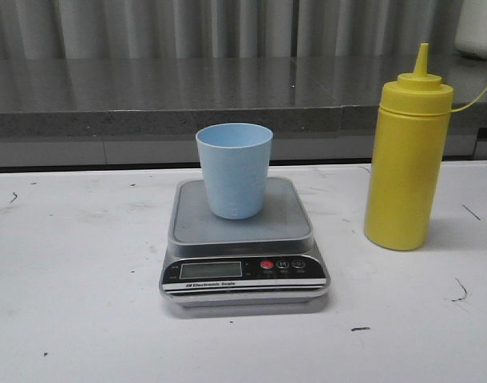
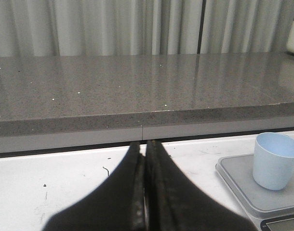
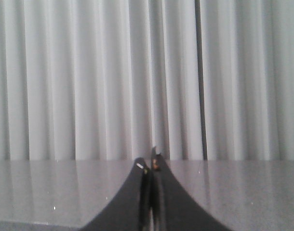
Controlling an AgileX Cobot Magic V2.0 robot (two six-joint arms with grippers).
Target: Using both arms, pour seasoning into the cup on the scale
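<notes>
A blue cup (image 1: 234, 170) is sitting centred on the scale (image 1: 243, 239), the yellow bottle (image 1: 405, 156) is standing just right of it, and both claws (image 2: 145, 185) (image 3: 150, 192) are hanging pressed together, needing to spread before grasping low and squarely.

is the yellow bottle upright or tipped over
Upright. In the front view the yellow bottle stands on its base on the table, nozzle pointing up, to the right of the scale, with no pincer on it.
</notes>
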